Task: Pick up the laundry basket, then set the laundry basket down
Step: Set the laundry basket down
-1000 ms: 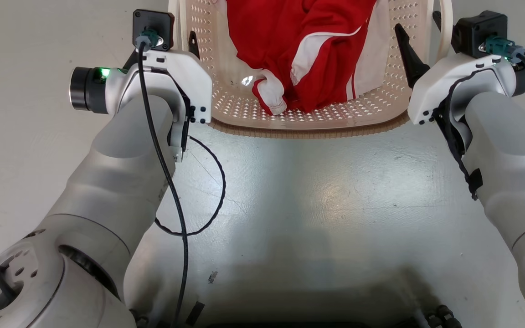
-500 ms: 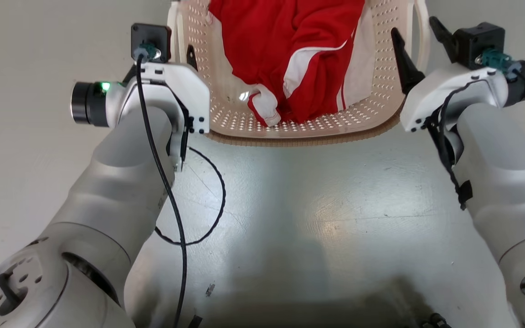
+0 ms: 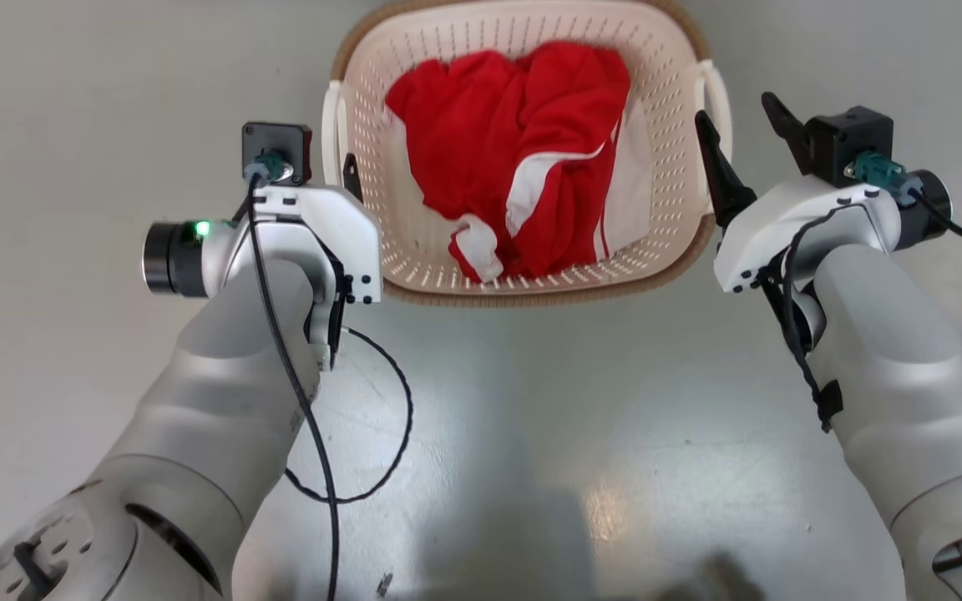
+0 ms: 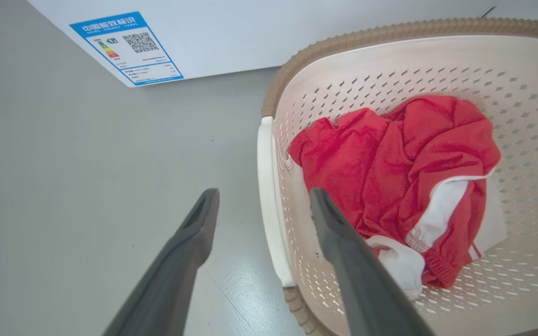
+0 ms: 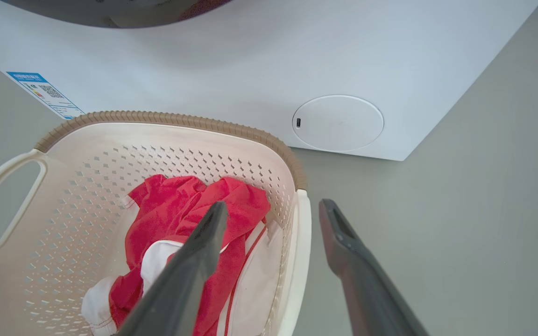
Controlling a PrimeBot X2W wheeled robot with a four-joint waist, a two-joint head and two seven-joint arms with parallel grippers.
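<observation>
While both my grippers stand wide open and hold nothing, the small cream-white perforated plastic laundry basket with the brown woven-look rim (image 3: 531,295) sits on the grey floor (image 3: 531,434) in the upper middle of the head view. The white washer (image 5: 250,70) is just behind it, across the top of the right wrist view. My left gripper (image 4: 263,193) straddles the white left handle (image 4: 268,224), one finger outside the wall and one inside. My right gripper (image 5: 273,205) straddles the white right handle (image 5: 299,261) likewise.

I judge the main risk to be an uneven grip: if one side closes sooner or higher, the basket tips and the crumpled red-and-white garment (image 3: 523,159) slides. The handles look thin and smooth, so my fingers may slip under load. My right inner finger lies over the cloth at the lower centre of the right wrist view and could pinch it. A lift that swings forward could knock the washer.

I count one basket, two handles, and one bundle of cloth, though I cannot tell whether that is one garment or more. There is one washer with one blue label (image 4: 126,46) and one round cover (image 5: 337,122), and two grippers with two fingers each.
</observation>
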